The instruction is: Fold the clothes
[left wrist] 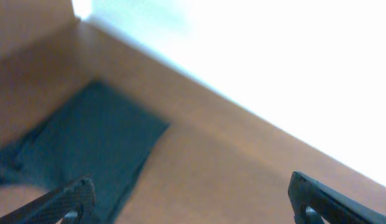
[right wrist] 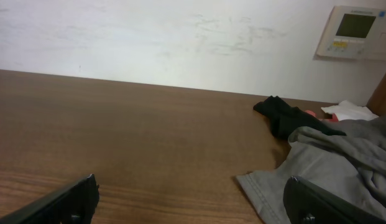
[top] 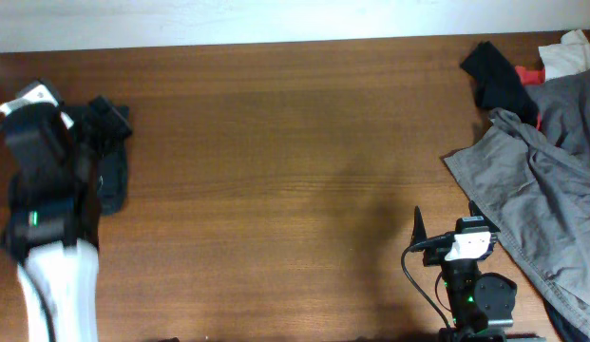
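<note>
Status of work, placed against the crumpled light grey fabric garment (top: pixel 537 180) at one end of the brown wooden bench (top: pixel 275 171).

The task's thing, the very dark blackish-green soft fabric garment (top: pixel 112 180), lies at the opposite end of the bench, well apart from the grey one. In the left wrist view it (left wrist: pixel 99 143) shows as a flat, compact panel with straight edges and a square corner. You may take it as folded or close to it, though how many layers it has cannot be told.

The left fingers (left wrist: pixel 317 202) stand wide apart above that panel and hold nothing. The right fingers (right wrist: pixel 71 202) are also spread and empty, just beside the grey garment's near hem.

A small black cloth piece (top: pixel 499 76) lies against the grey garment's far edge.

Judgement: at most a final squaring or flattening of the dark garment remains. The grey heap lies unfolded.
</note>
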You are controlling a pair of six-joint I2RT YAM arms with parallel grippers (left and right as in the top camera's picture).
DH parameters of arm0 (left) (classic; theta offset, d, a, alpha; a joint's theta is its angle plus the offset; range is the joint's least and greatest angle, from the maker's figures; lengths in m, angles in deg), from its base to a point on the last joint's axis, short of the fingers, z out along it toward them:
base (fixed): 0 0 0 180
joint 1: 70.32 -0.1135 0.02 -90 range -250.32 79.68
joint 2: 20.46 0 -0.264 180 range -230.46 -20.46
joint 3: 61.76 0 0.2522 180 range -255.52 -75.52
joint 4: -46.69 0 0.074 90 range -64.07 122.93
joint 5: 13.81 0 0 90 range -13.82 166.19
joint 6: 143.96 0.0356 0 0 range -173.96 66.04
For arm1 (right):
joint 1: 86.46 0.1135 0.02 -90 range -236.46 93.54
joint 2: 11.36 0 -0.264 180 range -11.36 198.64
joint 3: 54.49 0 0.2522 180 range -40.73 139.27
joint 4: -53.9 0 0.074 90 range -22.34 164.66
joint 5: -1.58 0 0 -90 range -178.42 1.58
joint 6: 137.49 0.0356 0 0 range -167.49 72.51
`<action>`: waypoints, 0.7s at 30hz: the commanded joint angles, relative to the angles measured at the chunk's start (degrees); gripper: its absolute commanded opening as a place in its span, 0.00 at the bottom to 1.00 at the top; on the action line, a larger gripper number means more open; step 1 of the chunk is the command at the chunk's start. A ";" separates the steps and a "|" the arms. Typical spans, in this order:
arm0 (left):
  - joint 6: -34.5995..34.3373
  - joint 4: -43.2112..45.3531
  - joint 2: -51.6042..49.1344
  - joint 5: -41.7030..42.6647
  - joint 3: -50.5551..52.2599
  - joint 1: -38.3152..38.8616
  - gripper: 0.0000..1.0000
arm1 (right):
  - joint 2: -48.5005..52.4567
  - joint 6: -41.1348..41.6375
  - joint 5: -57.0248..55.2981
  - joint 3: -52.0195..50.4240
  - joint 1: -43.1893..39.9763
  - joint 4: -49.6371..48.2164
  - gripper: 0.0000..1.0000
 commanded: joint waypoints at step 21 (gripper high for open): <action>0.42 0.28 50.71 0.44 44.72 15.72 0.99 | -0.55 -0.42 0.50 -0.26 -0.48 0.31 0.99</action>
